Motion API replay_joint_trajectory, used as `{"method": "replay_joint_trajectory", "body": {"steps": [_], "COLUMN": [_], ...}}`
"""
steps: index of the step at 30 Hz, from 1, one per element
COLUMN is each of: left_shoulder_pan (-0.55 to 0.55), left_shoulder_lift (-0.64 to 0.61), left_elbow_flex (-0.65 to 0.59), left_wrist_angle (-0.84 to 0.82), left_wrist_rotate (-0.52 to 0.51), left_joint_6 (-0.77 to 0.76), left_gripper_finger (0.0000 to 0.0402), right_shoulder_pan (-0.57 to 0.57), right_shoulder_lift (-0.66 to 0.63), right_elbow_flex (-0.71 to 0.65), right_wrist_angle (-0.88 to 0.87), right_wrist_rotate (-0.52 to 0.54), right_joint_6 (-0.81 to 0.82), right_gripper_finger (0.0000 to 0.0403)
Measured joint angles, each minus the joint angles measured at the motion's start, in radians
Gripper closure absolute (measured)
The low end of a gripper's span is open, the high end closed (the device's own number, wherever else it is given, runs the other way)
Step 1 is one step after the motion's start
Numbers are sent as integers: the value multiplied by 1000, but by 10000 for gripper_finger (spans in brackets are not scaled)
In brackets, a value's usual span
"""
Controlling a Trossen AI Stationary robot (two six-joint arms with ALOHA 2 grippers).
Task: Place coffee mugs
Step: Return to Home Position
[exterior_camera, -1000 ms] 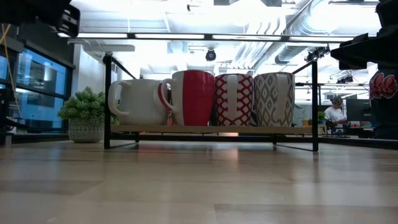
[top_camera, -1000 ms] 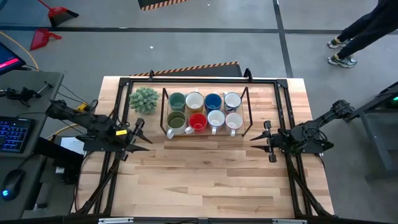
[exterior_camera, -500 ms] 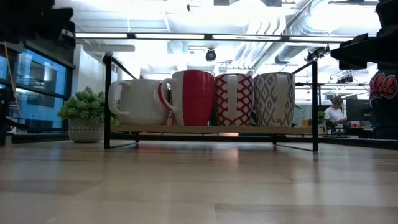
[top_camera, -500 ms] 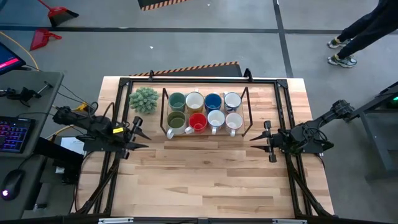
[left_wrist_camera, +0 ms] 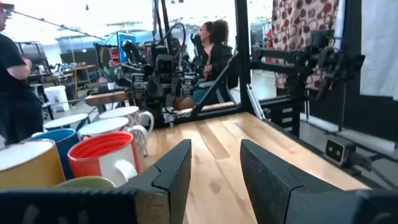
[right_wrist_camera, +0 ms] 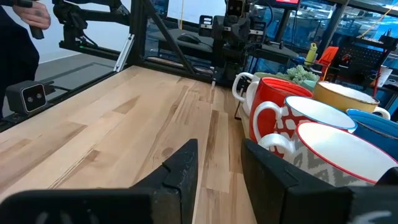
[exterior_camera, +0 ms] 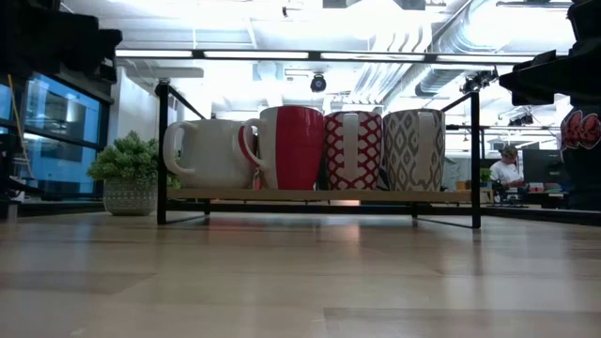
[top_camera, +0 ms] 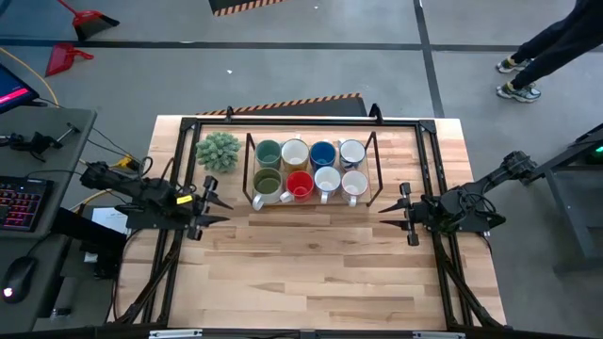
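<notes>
On rack [top_camera: 249,168], eight mugs [top_camera: 300,184] (two rows)

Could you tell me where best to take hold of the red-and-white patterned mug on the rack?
Probably by its handle, coming from the open table in front. The handle points straight forward, while the red mug and grey patterned mug stand close against its sides.

A light wooden table [top_camera: 311,273] carries a low black-framed shelf [exterior_camera: 319,195] toward its far edge, with eight coffee mugs [top_camera: 326,179] standing on it in two rows of four. A spiky green potted plant [top_camera: 218,151] sits on the tabletop just beside the shelf.
</notes>
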Motion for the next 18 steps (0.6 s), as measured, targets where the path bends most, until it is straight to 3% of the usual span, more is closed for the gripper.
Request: {"method": "replay_joint_trajectory", "body": {"steps": [18], "left_shoulder_pan": [86], "left_shoulder_lift": [11], "left_elbow_flex": [-19], "left_wrist_angle": [-23], "left_wrist_rotate": [-56], "left_joint_6": [66], "left_gripper_finger": [273], "right_shoulder_pan": [0], "right_shoulder_lift": [0], "right_elbow_flex": [0], "right_wrist_angle": [0], "right_wrist_rotate": [0], "right_joint_6": [0], "right_gripper_finger": [295]}}
